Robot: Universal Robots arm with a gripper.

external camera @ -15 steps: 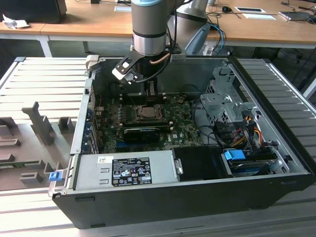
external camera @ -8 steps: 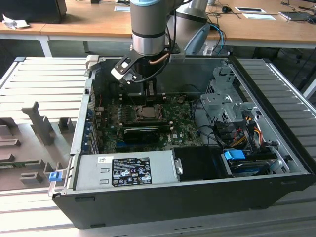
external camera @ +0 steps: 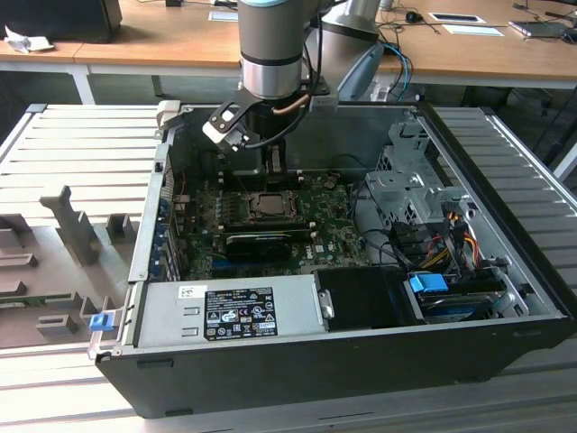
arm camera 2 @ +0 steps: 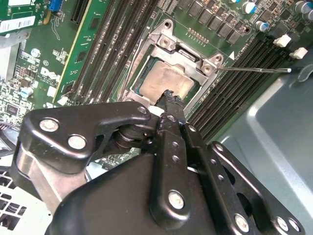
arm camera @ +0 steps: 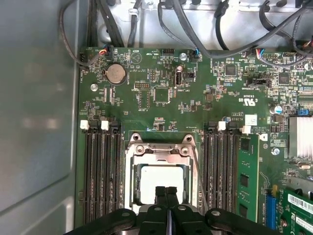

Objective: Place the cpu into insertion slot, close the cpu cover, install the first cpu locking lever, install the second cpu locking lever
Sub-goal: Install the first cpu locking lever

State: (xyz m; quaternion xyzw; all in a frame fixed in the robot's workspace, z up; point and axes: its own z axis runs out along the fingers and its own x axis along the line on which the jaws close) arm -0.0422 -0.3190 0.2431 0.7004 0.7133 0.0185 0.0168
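1. In the exterior view the arm reaches down into an open computer case [external camera: 297,379], and the gripper [external camera: 273,170] hangs low over the insertion slot [external camera: 252,209] on the green circuit board [external camera: 334,236].
2. In both wrist views the fingers [arm camera: 160,192] are pressed together with no gap between them and nothing pinched.
3. The gripper's tip [arm camera 2: 168,95] sits at the near edge of the cpu [arm camera 2: 164,78]. It seems to touch the chip or the frame edge, though contact is hard to judge.
4. The cpu [arm camera: 159,177] lies flat in the slot, with its silvery-beige top showing through the window.
5. The cpu cover [arm camera: 161,152] is down, framing the chip on all sides.
6. A thin metal locking lever [arm camera 2: 254,69] sticks out sideways from the socket corner, over the long black memory slots [arm camera 2: 244,63].
7. More long black slots [arm camera: 102,171] flank the socket on both sides.
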